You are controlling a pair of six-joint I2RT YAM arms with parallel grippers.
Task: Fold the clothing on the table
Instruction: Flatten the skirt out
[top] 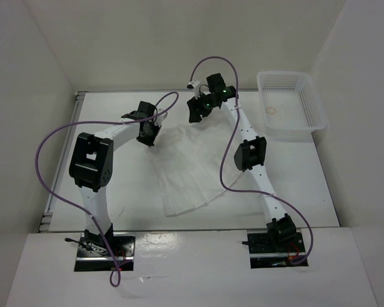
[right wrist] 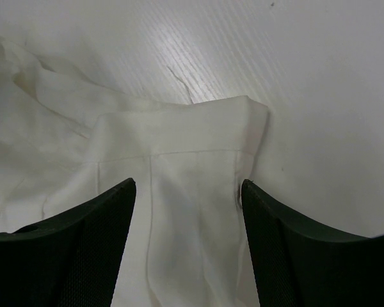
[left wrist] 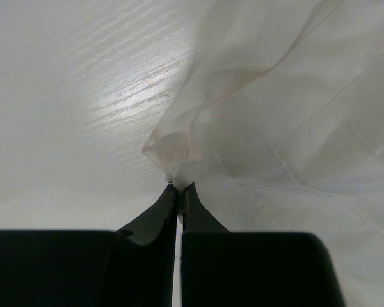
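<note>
The clothing (top: 191,167), white and pleated, lies spread on the table (top: 301,185) between the two arms. My left gripper (top: 148,135) is at its far left corner. In the left wrist view the left gripper (left wrist: 179,187) is shut, pinching a lifted edge of the clothing (left wrist: 288,121). My right gripper (top: 196,112) hovers over the far right corner. In the right wrist view the right gripper (right wrist: 189,185) stands open, and its fingers straddle the folded band of the clothing (right wrist: 179,137) without gripping it.
A white mesh basket (top: 293,115) stands at the back right of the table with a small ring (top: 272,111) inside it. White walls bound the table at the back and on both sides. A metal rail (top: 63,160) runs along the left edge.
</note>
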